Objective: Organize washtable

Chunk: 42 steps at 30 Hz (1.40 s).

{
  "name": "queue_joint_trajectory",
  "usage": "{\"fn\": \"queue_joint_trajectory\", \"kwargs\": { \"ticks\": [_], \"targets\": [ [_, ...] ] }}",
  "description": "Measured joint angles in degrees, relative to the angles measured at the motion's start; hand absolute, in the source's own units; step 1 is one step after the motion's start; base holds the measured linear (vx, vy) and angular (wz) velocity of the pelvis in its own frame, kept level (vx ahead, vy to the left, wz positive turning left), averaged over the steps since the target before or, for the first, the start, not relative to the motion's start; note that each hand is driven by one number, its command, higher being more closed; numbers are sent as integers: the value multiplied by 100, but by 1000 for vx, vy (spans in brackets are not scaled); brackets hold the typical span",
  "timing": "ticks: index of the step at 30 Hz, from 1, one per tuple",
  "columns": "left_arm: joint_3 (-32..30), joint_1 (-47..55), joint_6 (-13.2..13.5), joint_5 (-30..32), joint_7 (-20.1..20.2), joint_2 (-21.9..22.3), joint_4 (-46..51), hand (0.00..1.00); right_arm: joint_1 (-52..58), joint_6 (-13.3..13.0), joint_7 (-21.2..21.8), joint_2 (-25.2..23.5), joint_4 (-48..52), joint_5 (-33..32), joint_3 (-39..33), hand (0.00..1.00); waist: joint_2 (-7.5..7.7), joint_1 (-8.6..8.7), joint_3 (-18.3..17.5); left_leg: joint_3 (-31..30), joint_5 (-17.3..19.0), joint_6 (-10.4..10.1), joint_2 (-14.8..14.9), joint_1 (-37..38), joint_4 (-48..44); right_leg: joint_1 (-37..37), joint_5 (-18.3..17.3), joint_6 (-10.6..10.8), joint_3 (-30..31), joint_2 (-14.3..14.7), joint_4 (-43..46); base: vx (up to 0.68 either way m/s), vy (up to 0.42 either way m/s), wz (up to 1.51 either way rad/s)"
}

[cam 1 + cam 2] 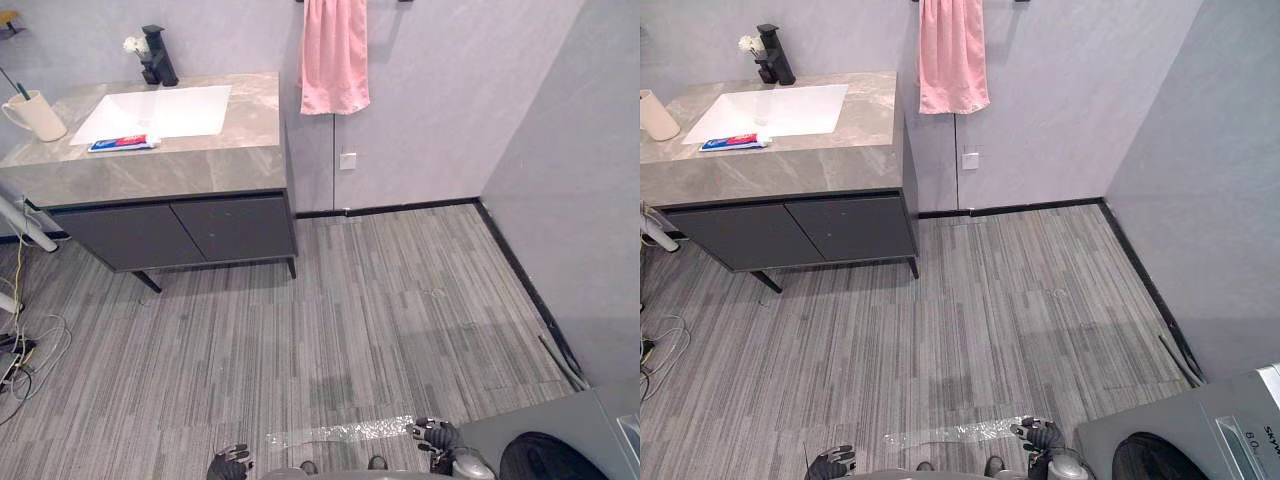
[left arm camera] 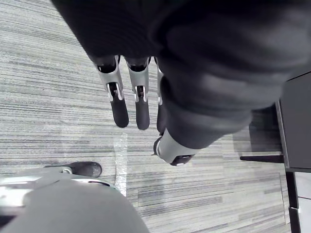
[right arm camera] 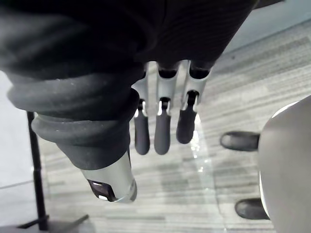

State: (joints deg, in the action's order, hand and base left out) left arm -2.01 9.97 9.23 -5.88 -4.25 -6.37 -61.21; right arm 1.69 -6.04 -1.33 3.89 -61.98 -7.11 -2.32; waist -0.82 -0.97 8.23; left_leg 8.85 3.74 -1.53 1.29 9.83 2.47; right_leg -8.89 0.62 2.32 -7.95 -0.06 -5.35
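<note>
head pair: high, looking down, desk [image 1: 150, 175] far left | wrist cams: close, seemingly downward | shared: floor [image 1: 990, 320]

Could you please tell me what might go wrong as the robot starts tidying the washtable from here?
1. The cup stands upright on the counter, left of the sink; a clumsy reach could tip it over.
2. The toothpaste tube lies right at the sink's front rim and might slide in if nudged.
3. The open right hand hangs beside the washing machine; a swing of that arm could bump it.
</note>
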Motion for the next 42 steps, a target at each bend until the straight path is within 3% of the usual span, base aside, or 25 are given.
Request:
{"fn": "queue_joint_trajectory", "kwargs": {
  "ticks": [11,33,37,39,41,42],
  "targets": [
    [12,-32,-2,93,-95,-54,0,0,-3,1,-16,-52,-9,-2,-17,0,93,-5,45,77,-2,5,-19,93,94,-78,0,0,22,-5,-21,-6,-4,-1],
    [28,-172,-63,187,-87,-94,-129,0,19,18,-85,-106,-14,-413,-238,0,130,3,56,89,36,2,3,-43,8,-35,-8,-11,10,9,-31,-11,-13,0],
    [4,-230,-78,178,-89,-135,-124,0,42,18,-85,-111,-10,-563,-282,0,188,-13,77,118,730,-151,249,-683,-1447,-23,-154,-219,12,99,-27,22,-42,2],
    [-26,-234,-110,148,-89,-174,-109,0,63,18,-83,-141,-3,-634,-349,0,247,-31,146,312,832,-296,425,-1084,-2557,-93,-265,-332,70,114,13,-5,-53,-14],
    [-58,-229,-126,131,-94,-107,-4,0,120,14,-83,-124,60,-652,-349,0,154,-148,209,409,742,-357,699,-1567,-3886,-89,-472,-434,311,164,333,44,-30,-46],
    [-93,-220,-122,127,-106,-61,16,0,125,20,-92,-75,46,-692,-349,0,130,-191,256,302,906,-273,736,-1864,-4376,-102,-626,-496,484,144,529,123,46,-57]
  ]
}}
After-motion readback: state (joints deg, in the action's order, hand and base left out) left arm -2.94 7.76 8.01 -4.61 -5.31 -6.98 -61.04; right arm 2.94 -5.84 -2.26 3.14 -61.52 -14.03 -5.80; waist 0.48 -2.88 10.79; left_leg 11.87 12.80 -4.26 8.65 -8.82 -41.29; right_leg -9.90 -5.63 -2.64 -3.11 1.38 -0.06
